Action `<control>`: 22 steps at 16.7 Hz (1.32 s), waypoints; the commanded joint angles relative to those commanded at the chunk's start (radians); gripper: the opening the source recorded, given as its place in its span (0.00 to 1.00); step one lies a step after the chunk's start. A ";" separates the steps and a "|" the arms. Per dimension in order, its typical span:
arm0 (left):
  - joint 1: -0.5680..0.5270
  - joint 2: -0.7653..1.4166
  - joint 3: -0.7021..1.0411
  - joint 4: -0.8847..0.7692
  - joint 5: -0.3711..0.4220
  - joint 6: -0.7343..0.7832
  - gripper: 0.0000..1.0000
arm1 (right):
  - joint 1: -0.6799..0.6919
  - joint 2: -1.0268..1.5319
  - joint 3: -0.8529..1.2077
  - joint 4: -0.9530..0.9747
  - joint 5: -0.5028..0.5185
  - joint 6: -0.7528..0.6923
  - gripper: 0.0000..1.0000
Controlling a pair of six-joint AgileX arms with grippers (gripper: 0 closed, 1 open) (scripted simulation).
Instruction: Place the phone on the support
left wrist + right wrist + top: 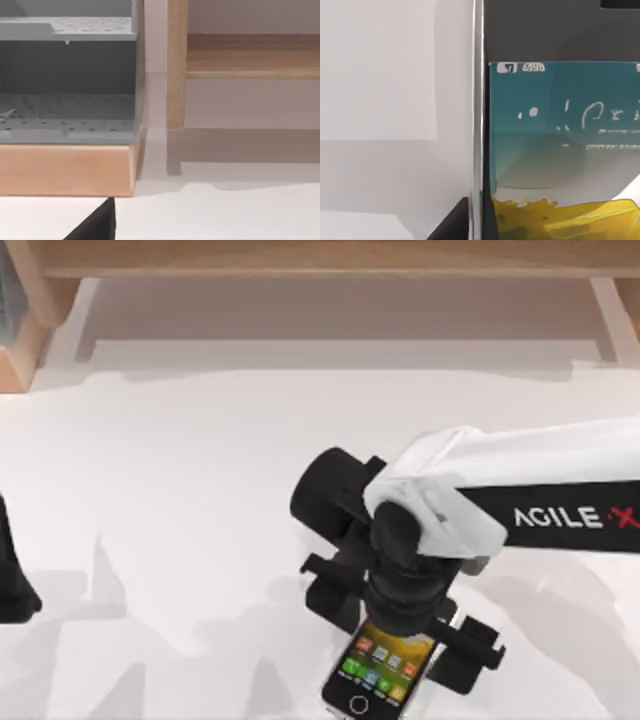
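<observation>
The phone (pixel 378 672) lies at the table's front edge, right of centre, with its screen up. It is black with a silvery rim, colourful app icons and a round home button. My right gripper (pixel 402 625) reaches in from the right and hangs directly over the phone's upper half, covering it and straddling its width. In the right wrist view the phone (pixel 555 150) sits very close, its silver edge upright against the white table. The support is out of view. My left gripper (pixel 12 585) is parked at the table's left edge.
A wooden shelf frame (pixel 330 258) runs along the back of the table. A grey rack on a wooden base (pixel 67 170) and a wooden post (pixel 176 65) stand at the back left. The white tabletop (pixel 170 500) stretches between the two arms.
</observation>
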State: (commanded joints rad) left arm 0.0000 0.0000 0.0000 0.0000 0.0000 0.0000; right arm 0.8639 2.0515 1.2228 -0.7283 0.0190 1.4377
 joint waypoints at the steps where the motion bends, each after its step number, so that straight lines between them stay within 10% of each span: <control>1: 0.000 0.000 0.000 0.000 0.000 0.000 1.00 | 0.000 0.000 0.000 0.000 0.000 0.000 0.40; 7: 0.000 0.000 0.000 0.000 0.000 0.000 1.00 | 0.000 0.000 0.000 0.000 0.000 0.000 0.00; 22: 0.000 0.000 0.000 0.000 0.000 0.000 1.00 | -0.001 -0.088 0.052 -0.131 0.001 -0.015 0.00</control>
State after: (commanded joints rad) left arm 0.0000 0.0000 0.0000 0.0000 0.0000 0.0000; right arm 0.8624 1.9630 1.2751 -0.8592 0.0201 1.4227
